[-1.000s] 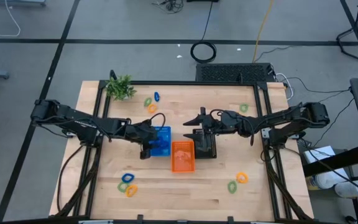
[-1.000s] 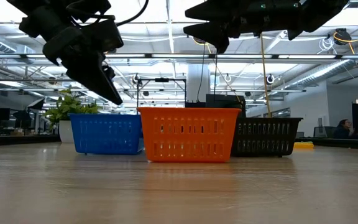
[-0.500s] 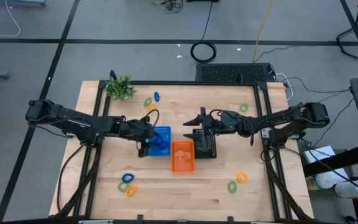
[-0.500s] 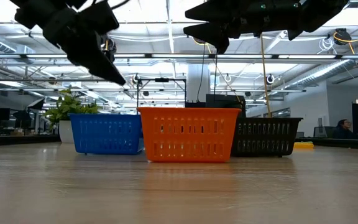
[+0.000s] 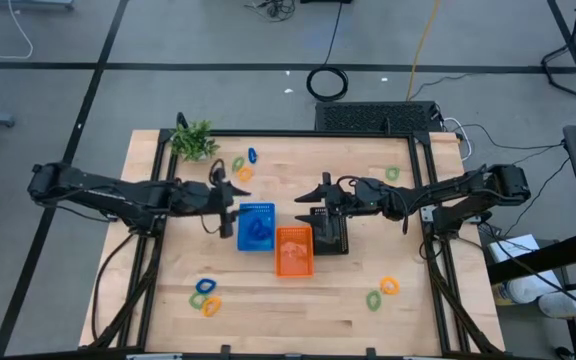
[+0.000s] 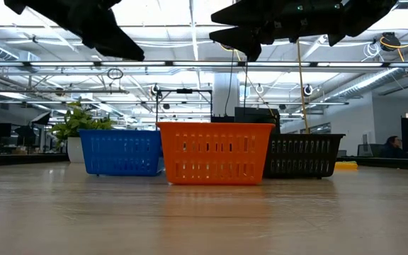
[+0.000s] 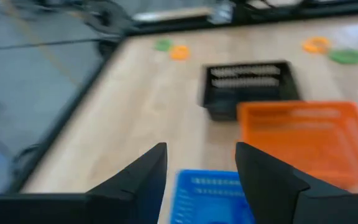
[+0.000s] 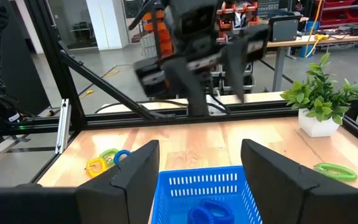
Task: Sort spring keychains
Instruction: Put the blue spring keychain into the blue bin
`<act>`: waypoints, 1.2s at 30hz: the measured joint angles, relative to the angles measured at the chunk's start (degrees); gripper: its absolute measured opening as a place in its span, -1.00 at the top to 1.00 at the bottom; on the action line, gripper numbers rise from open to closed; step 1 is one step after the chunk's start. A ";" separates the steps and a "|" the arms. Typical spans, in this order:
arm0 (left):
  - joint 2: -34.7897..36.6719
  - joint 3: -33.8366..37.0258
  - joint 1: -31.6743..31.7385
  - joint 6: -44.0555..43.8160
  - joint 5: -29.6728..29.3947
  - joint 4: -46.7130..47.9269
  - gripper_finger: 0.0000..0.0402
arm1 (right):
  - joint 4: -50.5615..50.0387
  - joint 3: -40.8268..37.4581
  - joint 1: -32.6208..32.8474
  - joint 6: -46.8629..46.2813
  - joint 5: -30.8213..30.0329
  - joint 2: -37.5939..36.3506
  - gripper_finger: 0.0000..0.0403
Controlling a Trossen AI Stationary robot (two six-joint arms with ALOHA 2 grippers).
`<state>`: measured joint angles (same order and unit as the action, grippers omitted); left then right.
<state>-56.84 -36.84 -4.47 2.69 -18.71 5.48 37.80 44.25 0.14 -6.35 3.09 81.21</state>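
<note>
Spring keychains lie in groups on the table: three by the plant [image 5: 244, 165], three near the front left [image 5: 205, 296], two at the front right [image 5: 382, 292], one green at the far right [image 5: 392, 173]. Blue ones lie inside the blue basket [image 5: 258, 226] [image 8: 209, 208]. My left gripper [image 5: 228, 214] [image 7: 201, 180] hovers open and empty just left of the blue basket, high above the table [image 6: 98, 28]. My right gripper [image 5: 310, 200] [image 8: 207, 177] hangs open and empty over the black basket [image 5: 330, 233], facing the blue basket.
The blue, orange [image 5: 293, 250] and black baskets stand side by side mid-table. A potted plant sprig [image 5: 194, 140] sits at the far left corner. A black frame rail [image 5: 308, 134] runs along the far edge. Bare wood lies between the baskets and the near edge.
My left gripper has drawn back from above the blue basket toward the table's left and far edges and has risen, uncovering the blue basket and the blue keychains inside it. The right arm has kept still.
</note>
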 joint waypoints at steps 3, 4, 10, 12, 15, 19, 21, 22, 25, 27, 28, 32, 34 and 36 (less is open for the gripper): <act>0.75 0.00 0.04 0.10 -3.59 0.01 0.00 | 0.01 0.00 0.00 0.00 0.00 0.00 -0.05; 0.81 0.00 0.04 0.24 -3.90 -0.05 0.00 | -0.06 0.00 0.01 0.02 0.00 0.00 -0.05; 0.81 0.00 0.36 3.92 -1.77 -2.28 0.00 | -3.62 0.00 0.00 1.53 0.00 -1.95 -0.05; 1.25 0.00 1.33 4.52 -1.73 -2.07 0.00 | -7.12 0.05 -0.33 2.23 -0.05 -4.23 -0.05; 1.87 0.00 3.55 4.56 -1.18 -1.74 0.00 | -14.68 0.04 -1.25 2.54 -0.23 -8.36 -0.05; 3.35 0.02 6.98 4.99 3.60 -1.64 0.00 | -21.53 0.04 -2.16 2.54 -0.31 -13.73 -0.05; 3.80 0.04 8.84 5.19 6.99 -1.89 0.00 | -23.76 0.04 -2.54 2.54 -0.28 -15.89 -0.05; 3.78 0.04 9.73 5.35 8.83 -2.90 0.00 | -24.10 -0.54 -2.81 2.56 -0.36 -17.09 -0.05; 3.61 0.04 12.32 6.27 12.97 -3.91 0.00 | -23.06 -3.83 -3.18 2.55 -3.40 -20.41 -0.05; 2.93 0.04 13.80 6.49 13.65 -5.39 0.00 | -21.11 -7.54 -3.19 2.51 -7.74 -22.71 -0.05; 2.79 0.04 14.73 6.52 13.71 -5.45 0.00 | -18.92 -9.57 -3.19 2.28 -10.19 -23.70 -0.05; 2.45 0.02 18.96 6.25 13.33 -6.86 0.00 | -7.61 -18.81 -3.22 -1.07 -16.60 -27.00 -0.05; 2.25 0.04 21.58 4.97 10.75 -6.37 0.00 | -1.47 -23.14 -3.19 -2.27 -16.47 -28.12 -0.05; 1.35 -0.02 24.41 3.01 7.09 -6.84 0.00 | 4.17 -26.47 -3.19 -2.56 -16.35 -28.73 -0.05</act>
<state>-55.48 -36.86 19.94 5.69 -11.61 -1.36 41.97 17.78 -3.05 -8.91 -13.26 52.48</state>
